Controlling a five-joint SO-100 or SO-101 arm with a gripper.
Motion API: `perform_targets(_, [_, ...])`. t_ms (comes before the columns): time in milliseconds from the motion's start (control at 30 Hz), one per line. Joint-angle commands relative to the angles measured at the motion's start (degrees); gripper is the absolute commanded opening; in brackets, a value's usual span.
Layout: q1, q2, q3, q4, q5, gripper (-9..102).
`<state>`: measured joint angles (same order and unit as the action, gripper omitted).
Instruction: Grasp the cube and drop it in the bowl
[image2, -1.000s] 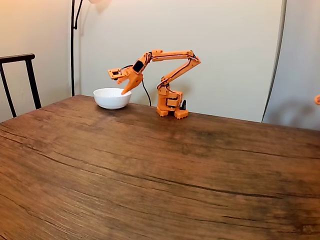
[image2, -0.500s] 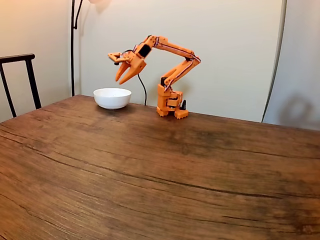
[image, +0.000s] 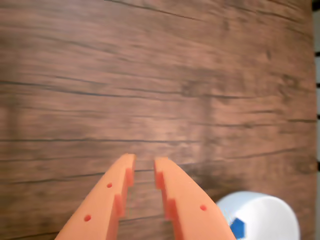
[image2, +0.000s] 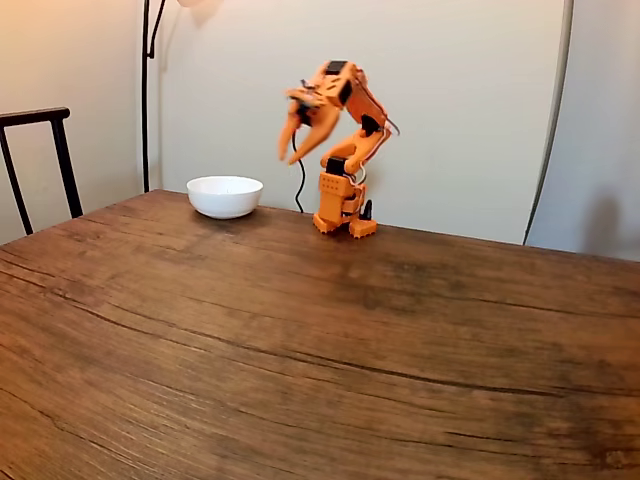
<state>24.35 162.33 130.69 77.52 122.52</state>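
Observation:
The white bowl (image2: 225, 195) stands on the wooden table, to the left of the orange arm's base (image2: 340, 210) in the fixed view. In the wrist view the bowl (image: 265, 212) lies at the bottom right with the small blue cube (image: 238, 227) inside it. My gripper (image2: 293, 157) is raised high above the table, right of the bowl and close over the base, fingers pointing down. The wrist view has the gripper (image: 144, 162) open by a narrow gap, with nothing between its orange fingers and bare table below.
A dark chair (image2: 40, 150) stands at the table's left edge and a thin black lamp pole (image2: 146, 90) rises behind the bowl. The wooden table (image2: 320, 350) stretches wide toward the camera. A wall runs close behind the arm.
The arm has swung from over the bowl to the right and folded back up over its base. The gripper stays open and empty.

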Motion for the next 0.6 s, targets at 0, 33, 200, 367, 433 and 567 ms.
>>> perform_targets(0, [-3.43,9.84,3.78,2.9,-2.55,3])
perform_targets(33, [-4.57,12.83,5.1,4.13,-3.34,3])
perform_targets(200, [-9.32,27.07,11.69,6.68,-6.68,3])
perform_targets(367, [-13.8,27.77,15.91,4.48,-8.17,0])
perform_targets(433, [-14.33,28.12,17.14,2.11,-8.17,0])
perform_targets(567, [-14.94,28.12,19.86,-2.72,-7.65,0])
